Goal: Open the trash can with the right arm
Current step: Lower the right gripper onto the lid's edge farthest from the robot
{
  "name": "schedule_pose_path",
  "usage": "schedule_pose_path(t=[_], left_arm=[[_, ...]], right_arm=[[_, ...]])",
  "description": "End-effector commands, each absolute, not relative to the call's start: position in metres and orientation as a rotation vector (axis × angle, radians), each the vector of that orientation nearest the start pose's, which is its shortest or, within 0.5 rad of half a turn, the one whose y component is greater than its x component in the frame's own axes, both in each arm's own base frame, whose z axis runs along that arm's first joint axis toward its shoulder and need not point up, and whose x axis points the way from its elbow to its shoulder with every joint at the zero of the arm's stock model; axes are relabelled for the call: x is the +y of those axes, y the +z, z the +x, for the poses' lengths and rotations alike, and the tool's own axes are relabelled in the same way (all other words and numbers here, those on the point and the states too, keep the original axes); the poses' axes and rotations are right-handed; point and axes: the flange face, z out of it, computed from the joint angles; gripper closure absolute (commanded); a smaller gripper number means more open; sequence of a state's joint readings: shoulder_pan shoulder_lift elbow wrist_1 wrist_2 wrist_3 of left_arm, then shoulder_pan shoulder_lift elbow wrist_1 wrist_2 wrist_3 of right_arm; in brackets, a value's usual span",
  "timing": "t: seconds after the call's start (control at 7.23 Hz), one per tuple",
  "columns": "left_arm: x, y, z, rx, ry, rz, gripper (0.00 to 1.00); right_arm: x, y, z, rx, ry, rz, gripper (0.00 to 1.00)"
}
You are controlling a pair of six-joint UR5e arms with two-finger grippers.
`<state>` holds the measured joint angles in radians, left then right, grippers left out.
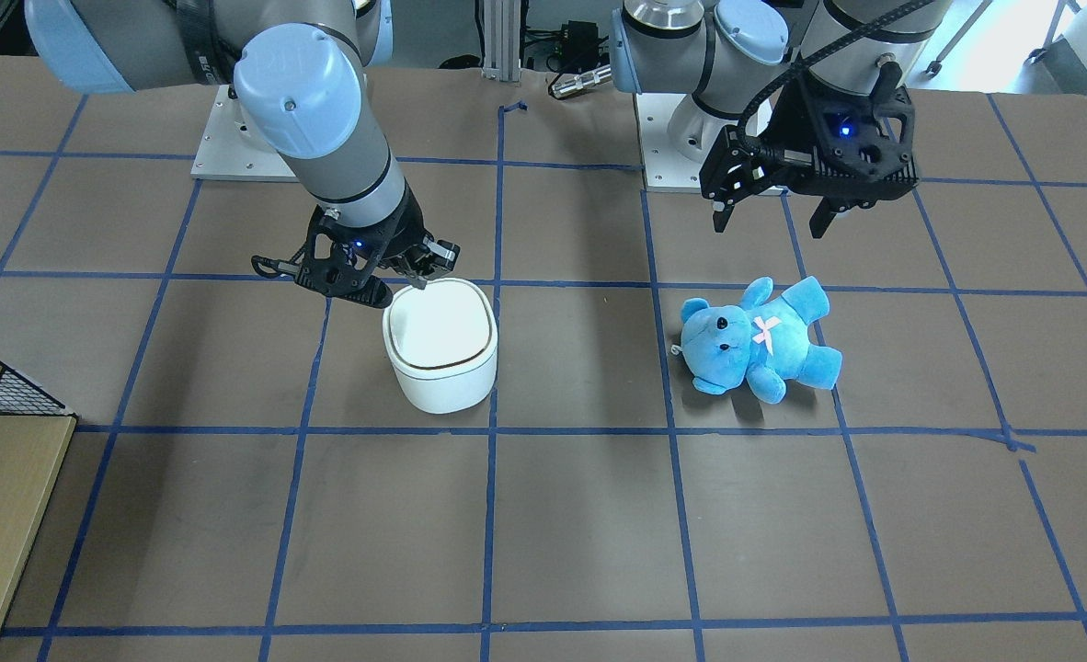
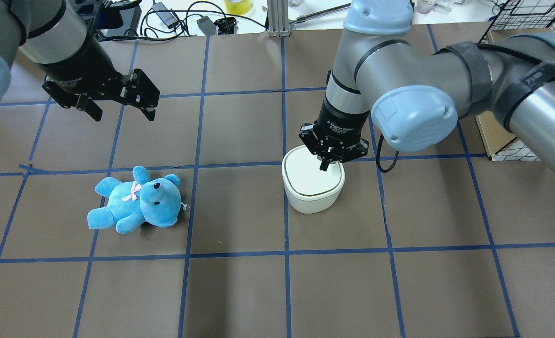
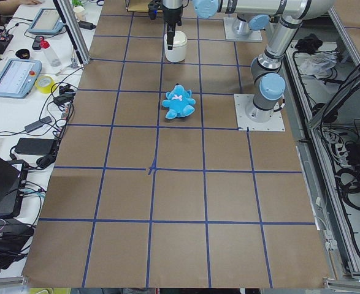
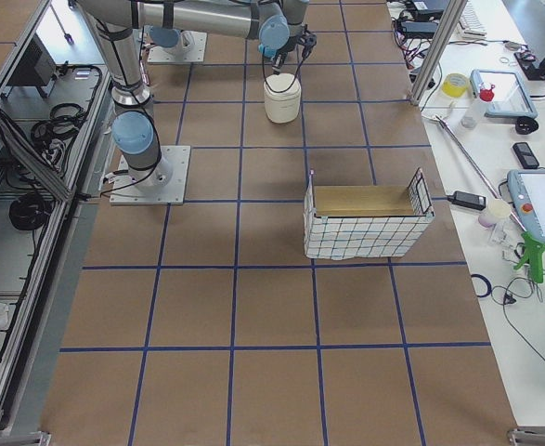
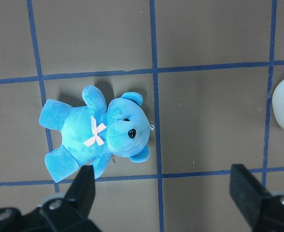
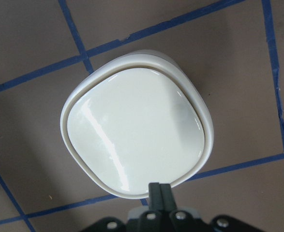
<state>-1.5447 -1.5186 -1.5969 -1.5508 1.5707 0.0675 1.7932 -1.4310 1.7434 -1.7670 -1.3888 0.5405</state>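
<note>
The right claw [image 6: 160, 186] has its fingers pressed together with nothing between them, and its tip is over the rim of the trash can [image 6: 132, 135]; I cannot tell if they touch. The lid lies flat, closed. Brown bench [image 2: 240, 291] surrounds the can. The teddy bear [image 2: 136, 199] lies well apart from the can, and the left claw [image 2: 123, 115] hangs beyond, spread wide, holding nothing. The wrist label is too small to read.

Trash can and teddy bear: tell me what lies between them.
Nothing stands between the trash can and the teddy bear: only bare brown table crossed by one blue tape line, as the overhead exterior view shows.
</note>
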Motion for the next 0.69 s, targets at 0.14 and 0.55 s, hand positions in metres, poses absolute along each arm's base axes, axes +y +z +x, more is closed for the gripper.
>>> schedule_pose_path(t=[0.14,0.55], left_arm=[[-0.477,0.502,-0.121,3.138,-0.072,0.065,0.0],[-0.477,0.502,-0.121,3.138,-0.072,0.065,0.0]], right_arm=[[-0.47,0.329,0.265,2.935,0.243,0.517,1.0],[-0.474,0.331,0.281,2.9,0.165,0.473,1.0]])
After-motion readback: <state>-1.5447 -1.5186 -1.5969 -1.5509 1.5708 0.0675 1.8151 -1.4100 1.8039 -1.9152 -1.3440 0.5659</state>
